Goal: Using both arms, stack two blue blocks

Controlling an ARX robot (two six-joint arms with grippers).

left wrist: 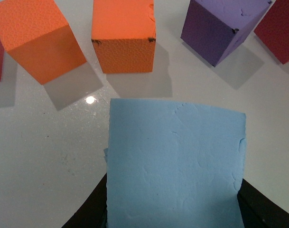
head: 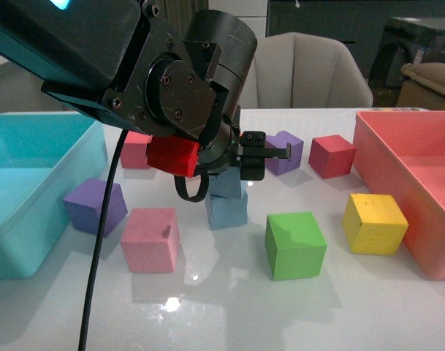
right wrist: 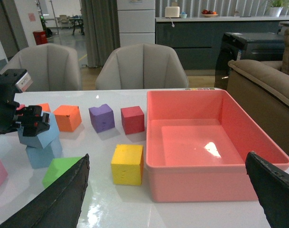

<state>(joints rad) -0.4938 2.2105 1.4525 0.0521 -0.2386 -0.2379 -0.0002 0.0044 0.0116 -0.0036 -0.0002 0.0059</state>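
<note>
Turquoise plastic forms the bin [head: 32,183] at the far left of the white bench [head: 229,307]. Just beside it sit a purple cube [head: 95,206] and a pink cube [head: 150,240]. Above them hangs the dark left arm [head: 134,66] with its red part [head: 173,156]. The left pincer [right wrist: 37,126] is pinching the upper blue block [right wrist: 40,136], which sits tilted on top of the lower blue block [head: 226,210]. The lower one stands on the bench near the middle, behind the pink cube. In the left wrist view the held block fills the space between the two black fingers [left wrist: 92,213], with orange cubes [left wrist: 123,38] beyond it. Further right lie a green cube [head: 295,245], a second purple cube [head: 286,151], a dark red cube [head: 332,156] and a yellow cube [head: 375,223]. The pink-red bin [head: 383,157] stands at the right edge. The right pincer [right wrist: 167,159] is spread wide, well away from the stack.
</note>
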